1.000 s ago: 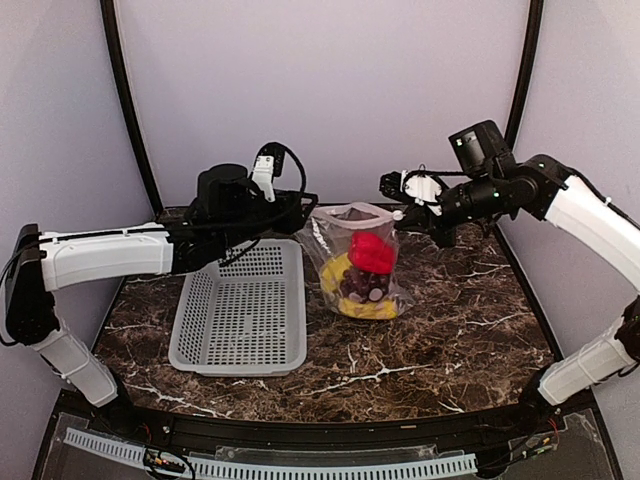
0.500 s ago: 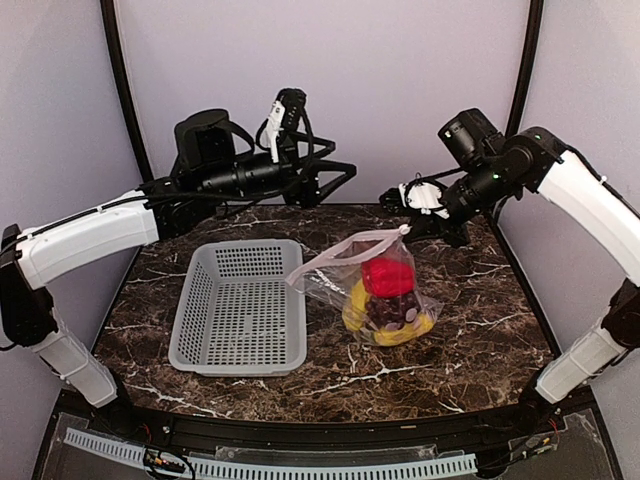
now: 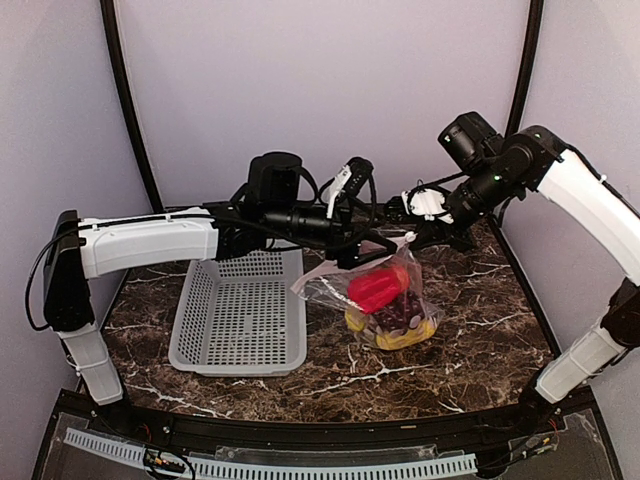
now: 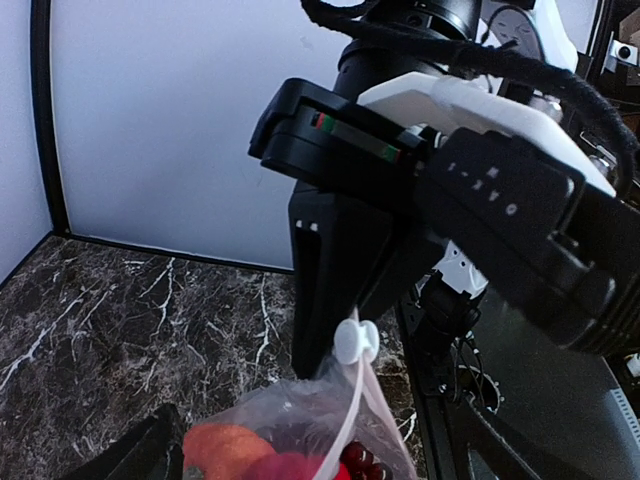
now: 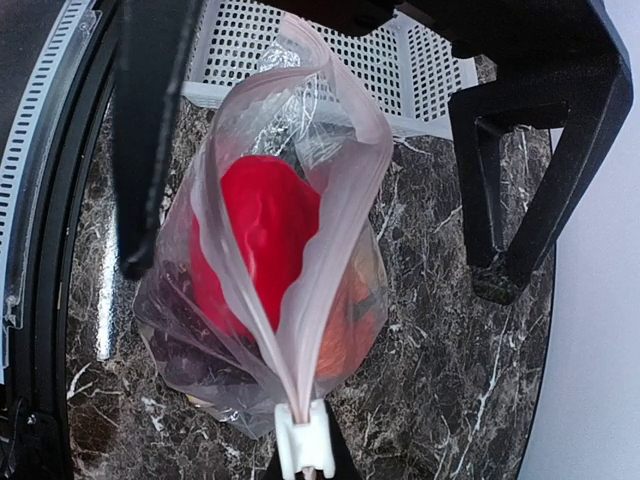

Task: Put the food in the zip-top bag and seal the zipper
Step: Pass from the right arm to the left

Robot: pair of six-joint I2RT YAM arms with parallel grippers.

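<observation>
The zip-top bag hangs by its top over the marble, right of centre. It holds the food: a red pepper, dark grapes, yellow pieces and an orange fruit. My right gripper is shut on the white slider at one end of the pinkish zipper and holds that corner up. The bag's mouth gapes open. My left gripper is open. In the right wrist view its fingers straddle the bag's mouth without touching it. The left wrist view shows the slider.
A white perforated basket sits empty on the table left of the bag, under my left arm. The table is dark marble. Purple walls and black frame posts close in the back and sides.
My left arm swung right from behind the basket to the bag's mouth. The right gripper kept the slider and stayed almost still. The bag still hangs by its top.
</observation>
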